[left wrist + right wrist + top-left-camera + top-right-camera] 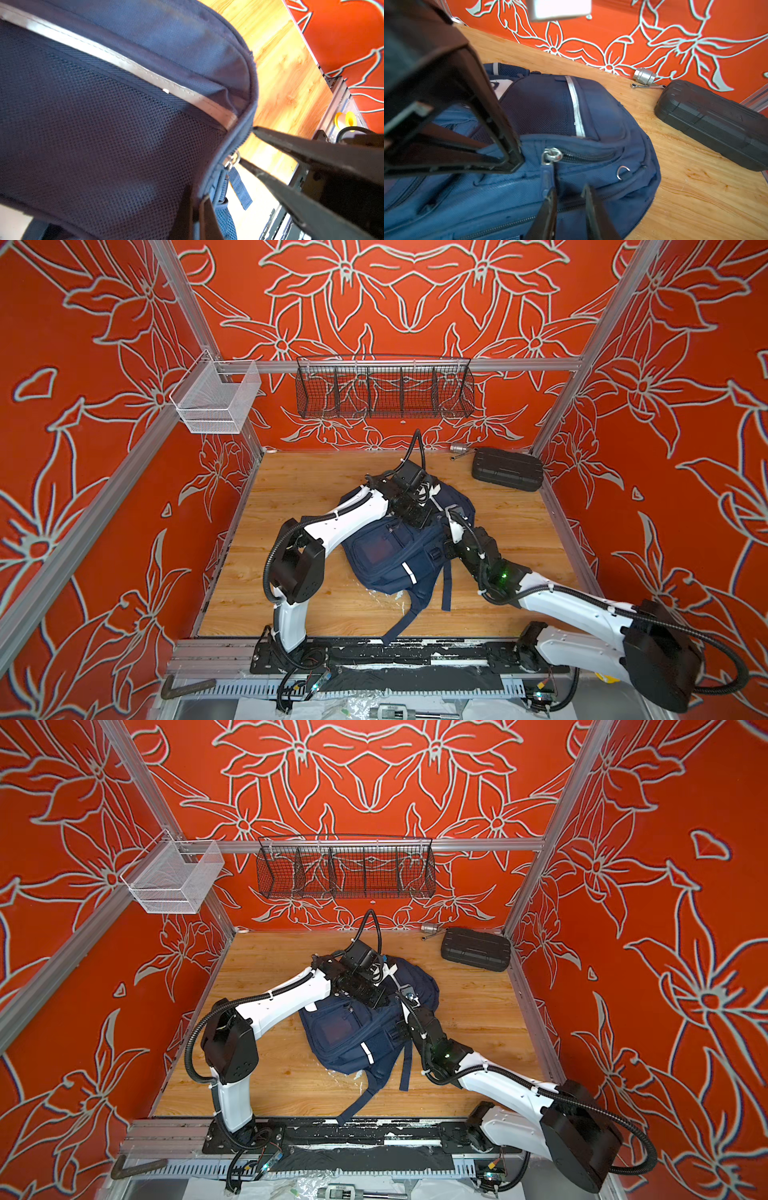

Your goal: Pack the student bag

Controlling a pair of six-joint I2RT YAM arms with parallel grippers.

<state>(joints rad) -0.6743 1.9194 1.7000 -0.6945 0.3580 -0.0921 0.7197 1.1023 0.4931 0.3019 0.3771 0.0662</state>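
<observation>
A: Quick status, where's the student bag [386, 556]?

B: Flat on the bench [291, 506], abt centre, pockets up, straps trailing twd the near edge. There's a black case [507, 468] well apart in the far right corner, w/ a socket [644, 75] & wrench [646, 86] just beside it.

A: Jaws?

B: The left jaws are together, tips down on the bag next to the top zip. The left wrist view shows fabric btwn them, so I read it as a pinch on the seam. The right jaws are apart, nothing clamped. The pull tab [547, 176] lies right by one finger [550, 207]; touching or not, can't tell.

A: Which step?

B: Prob opening a pocket before packing. The zip looks shut, w/ the slider ring [552, 156] at one end.

A: Next?

B: Right side must get the tab btwn its fingers, close, then draw along the zip line while the left pins the cloth taut. The tab's thin & floppy, so easy to miss.

A: Any brand or label?

B: None legible. The white patch [503, 85] has a dark mark, too cut off to read. The grey stripe [576, 108] is plain. No text visible on the case.
</observation>
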